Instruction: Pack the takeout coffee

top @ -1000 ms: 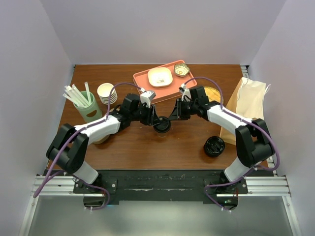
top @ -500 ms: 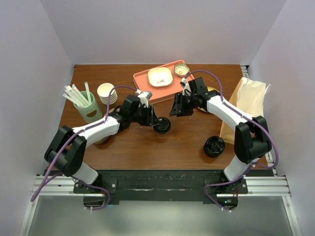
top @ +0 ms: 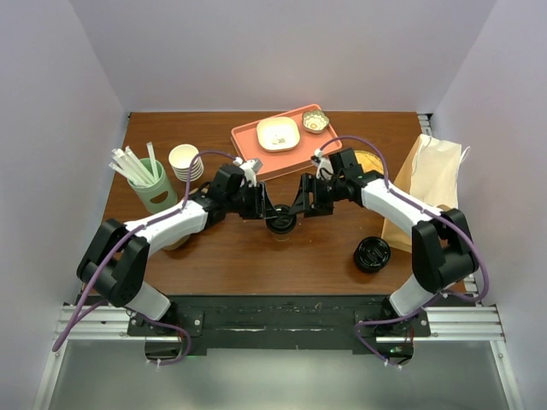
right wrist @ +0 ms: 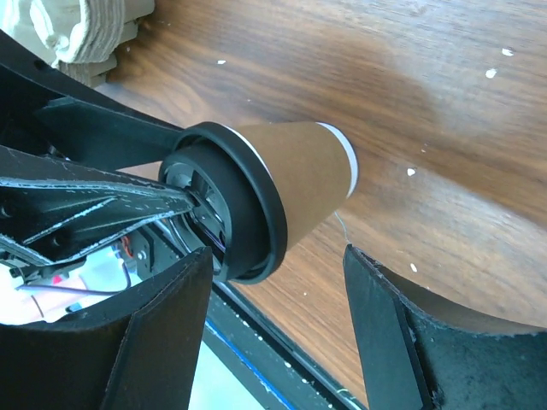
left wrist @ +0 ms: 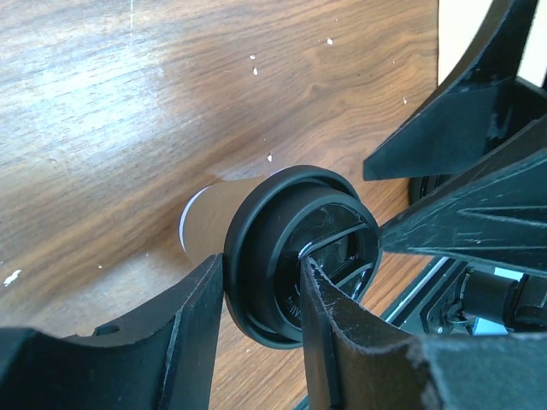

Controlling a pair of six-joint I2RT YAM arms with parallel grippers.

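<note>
From above, the takeout coffee (top: 280, 221) shows just its black lid, cup wall all but hidden beneath. On the left wrist view, the left gripper (left wrist: 262, 269) has its fingers (left wrist: 184, 342) cut off at the bottom edge; on the right wrist view they mask the lid's top.

The takeout coffee (top: 280, 222), brown cup with black lid, stands upright on the table (top: 222, 256).

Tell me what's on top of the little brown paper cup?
A round black plastic lid sits on top of the small brown paper cup, with the left end effector pinching it. What's inside can't be seen; the lid covers it.
</note>
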